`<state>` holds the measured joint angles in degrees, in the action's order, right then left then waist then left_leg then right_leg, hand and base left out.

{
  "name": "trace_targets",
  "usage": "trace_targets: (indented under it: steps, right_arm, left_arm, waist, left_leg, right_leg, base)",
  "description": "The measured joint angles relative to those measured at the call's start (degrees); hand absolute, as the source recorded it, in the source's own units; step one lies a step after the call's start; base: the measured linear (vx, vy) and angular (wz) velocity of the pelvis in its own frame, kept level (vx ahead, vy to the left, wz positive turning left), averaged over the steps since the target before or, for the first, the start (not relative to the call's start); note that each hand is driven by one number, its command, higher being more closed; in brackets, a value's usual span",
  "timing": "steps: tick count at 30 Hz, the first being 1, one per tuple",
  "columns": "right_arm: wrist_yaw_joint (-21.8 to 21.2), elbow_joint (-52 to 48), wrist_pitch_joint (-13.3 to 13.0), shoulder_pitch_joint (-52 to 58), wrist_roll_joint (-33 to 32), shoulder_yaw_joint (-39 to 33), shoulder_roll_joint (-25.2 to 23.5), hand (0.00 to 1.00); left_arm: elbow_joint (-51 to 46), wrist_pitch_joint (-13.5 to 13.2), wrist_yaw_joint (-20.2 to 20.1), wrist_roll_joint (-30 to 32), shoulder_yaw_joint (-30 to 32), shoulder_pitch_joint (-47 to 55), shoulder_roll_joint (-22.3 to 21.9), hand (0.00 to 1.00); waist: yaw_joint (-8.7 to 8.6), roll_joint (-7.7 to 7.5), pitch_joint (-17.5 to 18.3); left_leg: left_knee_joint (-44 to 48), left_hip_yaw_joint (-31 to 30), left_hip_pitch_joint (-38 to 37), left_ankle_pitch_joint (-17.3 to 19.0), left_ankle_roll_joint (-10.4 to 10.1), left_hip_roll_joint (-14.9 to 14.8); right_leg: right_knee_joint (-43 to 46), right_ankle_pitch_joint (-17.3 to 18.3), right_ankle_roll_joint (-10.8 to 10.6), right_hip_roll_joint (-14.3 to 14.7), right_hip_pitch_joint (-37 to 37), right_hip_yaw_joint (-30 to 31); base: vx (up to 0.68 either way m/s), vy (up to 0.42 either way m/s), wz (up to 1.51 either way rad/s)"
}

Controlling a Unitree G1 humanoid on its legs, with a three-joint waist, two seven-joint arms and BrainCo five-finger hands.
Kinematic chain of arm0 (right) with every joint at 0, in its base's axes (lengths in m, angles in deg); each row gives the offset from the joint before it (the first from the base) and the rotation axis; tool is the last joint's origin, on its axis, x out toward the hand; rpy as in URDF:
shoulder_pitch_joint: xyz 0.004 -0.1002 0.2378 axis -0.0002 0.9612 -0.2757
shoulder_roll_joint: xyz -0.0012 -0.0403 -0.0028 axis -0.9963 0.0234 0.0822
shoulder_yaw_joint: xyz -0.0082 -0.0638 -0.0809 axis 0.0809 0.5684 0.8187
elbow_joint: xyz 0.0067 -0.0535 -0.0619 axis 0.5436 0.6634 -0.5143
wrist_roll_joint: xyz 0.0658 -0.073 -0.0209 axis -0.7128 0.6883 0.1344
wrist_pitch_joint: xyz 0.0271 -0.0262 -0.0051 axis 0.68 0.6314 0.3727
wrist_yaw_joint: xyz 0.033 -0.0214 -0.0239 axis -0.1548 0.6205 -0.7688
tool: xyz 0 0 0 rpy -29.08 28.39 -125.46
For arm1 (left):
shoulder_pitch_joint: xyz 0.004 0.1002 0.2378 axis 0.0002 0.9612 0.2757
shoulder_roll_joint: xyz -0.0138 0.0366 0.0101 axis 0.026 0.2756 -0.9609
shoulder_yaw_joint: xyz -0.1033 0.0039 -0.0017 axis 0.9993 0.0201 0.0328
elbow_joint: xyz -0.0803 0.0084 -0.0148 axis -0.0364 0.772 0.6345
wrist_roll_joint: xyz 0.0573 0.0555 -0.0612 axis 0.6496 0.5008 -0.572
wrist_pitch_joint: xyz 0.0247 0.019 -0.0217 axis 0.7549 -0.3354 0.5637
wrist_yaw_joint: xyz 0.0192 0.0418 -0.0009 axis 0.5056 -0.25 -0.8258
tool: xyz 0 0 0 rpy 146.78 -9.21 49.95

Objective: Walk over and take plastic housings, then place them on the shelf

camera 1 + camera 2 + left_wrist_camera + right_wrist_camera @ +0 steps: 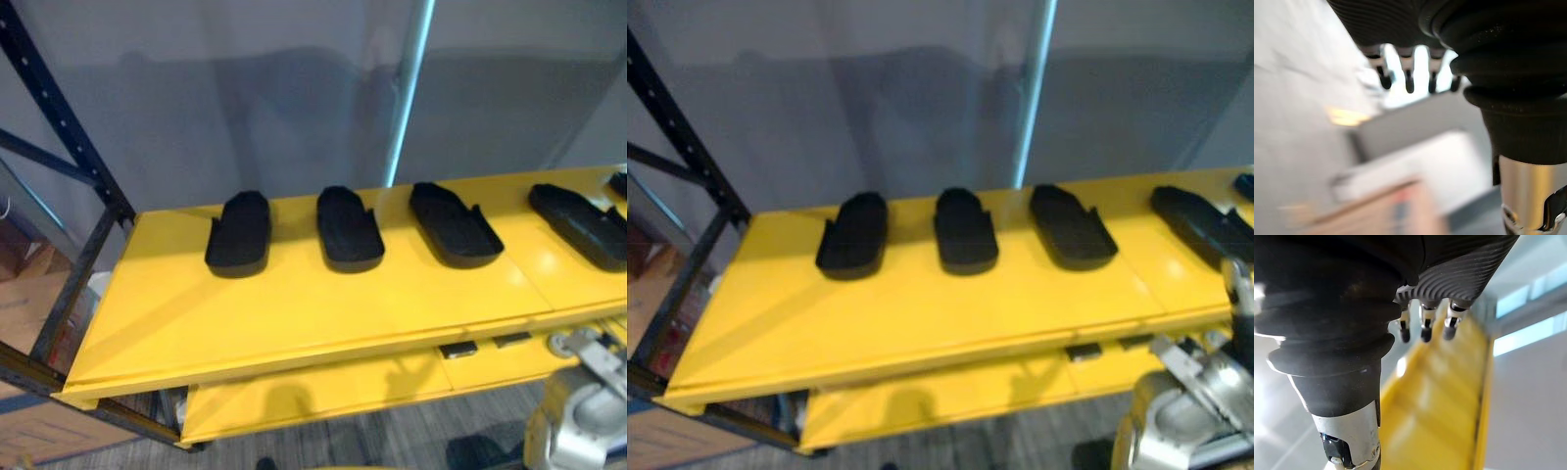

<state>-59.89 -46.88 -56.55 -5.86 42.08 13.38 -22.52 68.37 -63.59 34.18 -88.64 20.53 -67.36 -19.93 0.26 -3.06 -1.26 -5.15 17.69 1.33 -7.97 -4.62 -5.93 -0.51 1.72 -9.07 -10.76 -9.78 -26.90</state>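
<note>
**Housings on the yellow shelf, both hands empty**

A row of black plastic housings lies along the back of the yellow shelf point(294, 313), close to the grey wall panel point(245, 98). The leftmost housing point(238, 233), the second housing point(349, 227) and the third housing point(454, 223) sit apart from each other, with their long sides running front to back. The fourth housing point(580, 223) lies further right and is turned at an angle. A dark piece point(619, 182) at the right edge may be another one, but too little of it is in view to tell.

A lower yellow board point(323, 392) juts out beneath the shelf. A black perforated upright point(59, 127) frames the shelf's left end, and a pale blue pole point(407, 93) rises behind it.

The left hand point(1408, 78) holds nothing, its fingers loose and uncurled over a blurred pale background. The right hand point(1425, 328) also holds nothing, its fingers relaxed above a yellow surface.
</note>
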Motion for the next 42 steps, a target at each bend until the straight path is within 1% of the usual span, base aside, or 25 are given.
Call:
trace_targets:
  steps: [1,2,3,4,5,9,10,12,13,15,18,21,24,30,31,32,33,34,35,36,37,38,39,40,42]
  right_arm:
    - [-1.5,0.6,1.0,-1.4,-0.5,0.8,1.1,0.0]
    - [-4.8,2.1,3.1,-4.6,-1.7,2.3,2.9,0.0]
    - [-6.0,2.9,4.0,-6.2,-2.0,3.1,3.7,0.0]
    - [-9.1,4.8,6.7,-10.3,-3.2,5.6,5.5,0.0]
    - [-10.4,5.6,7.6,-11.7,-4.1,6.4,5.8,0.0]
    - [-17.3,9.6,12.5,-17.7,-8.3,12.1,6.0,0.0]
    - [-18.2,10.5,13.0,-18.6,-8.3,13.1,6.1,0.0]
    - [-21.7,12.8,13.8,-21.5,-9.3,18.0,7.0,0.0]
    - [-22.6,13.0,13.9,-22.1,-9.9,19.4,7.3,0.0]
    - [-25.9,13.3,15.2,-25.0,-10.8,24.9,7.4,0.0]
    - [-29.2,14.7,16.0,-27.8,-12.7,30.4,6.3,0.0]
    - [-31.4,17.5,16.9,-29.4,-12.7,35.1,2.9,0.0]
    - [-33.0,19.9,17.7,-29.6,-12.7,39.5,0.5,0.0]
    - [-34.2,22.6,18.3,-29.9,-12.6,44.1,-3.8,0.0]
    - [-33.9,25.2,18.5,-31.4,-11.8,44.0,-4.8,0.0]
    - [-33.8,26.0,18.5,-31.8,-11.1,44.0,-4.8,0.0]
    - [-33.8,26.5,18.7,-32.1,-10.4,44.0,-4.8,0.0]
    - [-33.7,26.5,19.0,-32.0,-9.5,44.1,-4.6,0.0]
    - [-33.4,26.3,18.8,-32.1,-8.5,43.8,-3.5,0.0]
    - [-33.1,26.3,18.8,-32.1,-8.2,43.7,-3.1,0.0]
    - [-32.4,25.3,18.6,-31.7,-7.8,43.0,-1.8,0.0]
    - [-32.1,24.6,18.2,-31.3,-7.4,42.5,-1.0,0.0]
    - [-31.0,24.1,17.4,-30.3,-7.1,41.2,-0.2,0.0]
    - [-30.4,24.1,17.4,-30.0,-7.0,41.2,-0.2,0.0]
    - [-28.6,24.0,16.7,-29.8,-5.2,41.3,-0.9,0.0]
  left_arm:
    - [2.1,0.0,-2.0,-1.0,-0.1,0.0,0.1,0.0]
    - [6.3,0.7,-7.3,-3.9,-0.2,0.0,0.2,0.0]
    - [8.2,0.9,-9.8,-5.2,-0.3,0.0,0.3,0.0]
    - [12.2,1.4,-16.3,-9.1,-0.8,-0.4,0.3,0.0]
    - [13.3,1.6,-18.1,-10.3,-1.2,-0.3,0.5,0.0]
    - [18.1,4.3,-31.1,-17.9,-3.7,-2.0,2.6,0.0]
    - [18.6,4.8,-32.9,-18.7,-4.4,-2.1,3.0,0.0]
    - [22.1,6.9,-39.7,-21.8,-7.2,-2.6,5.2,0.0]
    - [22.8,7.6,-41.5,-22.9,-7.3,-2.9,5.6,0.0]
    - [26.1,10.0,-47.9,-26.9,-9.3,-3.2,7.5,0.0]
    - [27.5,12.1,-53.7,-28.9,-12.7,-3.6,7.9,0.0]
    - [28.9,13.0,-57.7,-28.8,-17.1,-4.4,8.1,0.0]
    - [28.9,12.8,-59.1,-28.4,-20.9,-4.9,8.6,0.0]
    - [25.0,7.7,-58.9,-26.9,-26.8,-5.1,9.5,0.0]
    - [21.4,7.0,-58.9,-25.8,-27.3,-5.4,9.0,0.0]
    - [20.9,7.0,-58.9,-25.6,-27.5,-5.6,8.9,0.0]
    - [20.3,7.1,-58.9,-25.6,-27.5,-5.7,8.7,0.0]
    - [20.0,7.6,-59.1,-25.5,-27.9,-5.8,8.9,0.0]
    - [20.5,8.2,-59.3,-25.2,-29.3,-6.7,9.6,0.0]
    - [20.6,8.6,-59.6,-24.9,-29.8,-6.6,9.6,0.0]
    - [21.9,9.0,-59.8,-23.7,-31.2,-6.0,9.1,0.0]
    - [22.2,9.1,-59.8,-23.5,-31.7,-5.8,8.6,0.0]
    - [22.5,9.2,-59.7,-23.1,-31.9,-6.0,8.5,0.0]
    - [22.3,9.2,-59.7,-23.1,-31.9,-6.0,8.7,0.0]
    - [22.4,9.7,-59.8,-20.8,-32.4,-6.1,10.3,0.0]
  waist:
    - [0.42,-0.36,-0.1]
    - [0.65,-0.85,-0.2]
    - [0.66,-0.95,-0.3]
    - [0.8,-1.03,-0.4]
    - [0.86,-0.95,-0.5]
    - [1.49,-0.17,-1.6]
    - [1.64,0.01,-1.9]
    - [2.09,0.45,-2.4]
    - [2.22,0.47,-2.5]
    - [2.61,0.11,-2.7]
    - [3.76,-0.57,-2.6]
    - [4.45,-0.87,-2.8]
    - [5.33,-1.11,-3.0]
    - [5.6,-0.09,-3.9]
    - [5.61,1.08,-5.4]
    - [5.63,1.58,-6.0]
    - [5.73,1.62,-6.4]
    - [6.06,2.36,-7.7]
    - [5.63,0.03,-8.4]
    - [5.58,-0.31,-8.5]
    - [5.32,0.76,-8.6]
    - [4.99,2.11,-8.6]
    - [4.86,2.36,-9.6]
    - [5.09,2.06,-9.7]
    - [5.35,0.23,-9.9]
  left_leg:
    - [0.0,-0.1,0.0,0.0,0.0,0.1]
    - [0.0,-0.5,0.0,0.0,0.0,0.4]
    - [0.0,-0.9,0.0,0.0,0.0,0.6]
    - [0.0,-1.6,0.0,-0.1,0.1,0.8]
    - [0.0,-1.7,0.0,-0.1,0.1,0.9]
    - [0.0,-2.4,-0.1,-0.1,0.2,1.1]
    - [0.0,-2.5,-0.1,-0.2,0.2,1.0]
    - [0.0,-2.7,-0.2,-0.6,0.2,0.6]
    - [0.0,-2.8,-0.2,-0.7,0.2,0.5]
    - [0.0,-2.9,-0.4,-1.0,0.2,0.1]
    - [0.0,-2.9,-0.4,-1.2,0.3,-0.1]
    - [0.0,-2.9,-0.9,-1.3,0.4,-0.1]
    - [0.0,-3.2,-1.3,-1.3,0.3,-0.3]
    - [0.0,-6.5,0.8,-2.8,0.0,-1.0]
    - [0.3,-8.4,1.9,-3.8,-0.2,-1.4]
    - [0.3,-8.8,2.1,-3.9,-0.2,-1.5]
    - [0.3,-8.6,2.0,-3.1,0.3,-1.6]
    - [0.1,-4.0,1.9,0.4,0.7,-2.2]
    - [3.4,1.5,2.4,2.9,5.2,-1.9]
    - [6.7,3.0,3.1,2.9,6.3,-1.7]
    - [12.8,3.7,2.4,3.8,5.5,-1.9]
    - [11.7,3.3,1.5,5.4,3.4,-2.3]
    - [9.1,3.3,-0.1,5.0,1.5,-1.6]
    - [8.0,3.5,-0.8,4.7,1.6,-1.2]
    - [4.0,5.0,-3.7,3.6,1.7,0.4]
  right_leg:
    - [0.0,0.0,0.0,0.0,-0.1,-0.1]
    - [0.1,0.0,0.0,0.0,-0.2,-0.4]
    - [0.1,0.0,0.0,0.0,-0.4,-0.8]
    - [0.9,0.0,0.0,-0.2,-0.5,-1.7]
    - [1.2,0.0,0.0,-0.3,-0.5,-1.8]
    - [1.9,0.3,0.5,-0.5,-0.6,-2.9]
    - [2.0,0.5,0.7,-0.5,-0.7,-2.8]
    - [1.7,0.9,1.3,-0.5,-0.8,-2.9]
    - [1.6,1.0,1.5,-0.5,-0.8,-2.9]
    - [1.6,1.0,1.5,-0.1,-0.9,-2.9]
    - [1.6,1.0,1.6,0.1,-1.0,-2.9]
    - [1.6,1.0,1.7,0.1,-1.5,-2.8]
    - [1.6,1.1,1.9,0.3,-2.0,-2.9]
    - [1.8,1.4,2.2,1.8,-2.4,-6.0]
    - [2.6,1.4,2.3,2.7,-2.6,-7.9]
    - [3.0,1.5,2.4,3.0,-2.6,-8.7]
    - [3.4,1.5,2.5,3.1,-2.8,-9.3]
    - [3.0,1.4,2.5,2.7,-3.1,-10.7]
    - [1.8,1.4,3.1,0.2,-3.1,-12.2]
    - [2.1,1.4,3.0,-0.8,-2.6,-12.2]
    - [3.5,1.5,2.5,-2.0,-1.9,-12.0]
    - [4.1,1.4,2.2,-1.7,-2.2,-12.1]
    - [5.2,0.6,1.5,-2.2,-2.3,-12.1]
    - [5.1,0.3,1.5,-2.6,-2.3,-11.8]
    - [5.2,-0.2,1.5,-3.7,-2.4,-9.8]
  base:
    - [0.04,-0.005,0.07]
    - [0.03,-0.002,0.1]
    - [0.01,0.002,0.23]
    - [-0.01,0.0,0.2]
    - [-0.02,0.019,0.17]
    - [-0.05,0.027,0.06]
    - [-0.08,0.017,0.01]
    - [-0.1,0.023,-0.01]
    - [-0.06,0.026,0.01]
    - [-0.02,0.004,0.01]
    - [0.0,0.0,0.0]
    - [0.0,0.0,0.0]
    - [0.0,-0.003,0.03]
    - [-0.02,-0.028,0.3]
    - [-0.07,-0.031,0.62]
    - [-0.08,-0.02,0.54]
    - [-0.12,0.017,0.33]
    - [-0.11,0.037,0.45]
    - [-0.1,0.039,0.46]
    - [0.01,0.049,0.3]
    - [0.04,0.061,0.16]
    - [0.09,0.127,0.17]
    - [0.07,0.13,0.1]
    - [0.07,0.151,-0.05]
    - [0.05,0.132,-0.25]
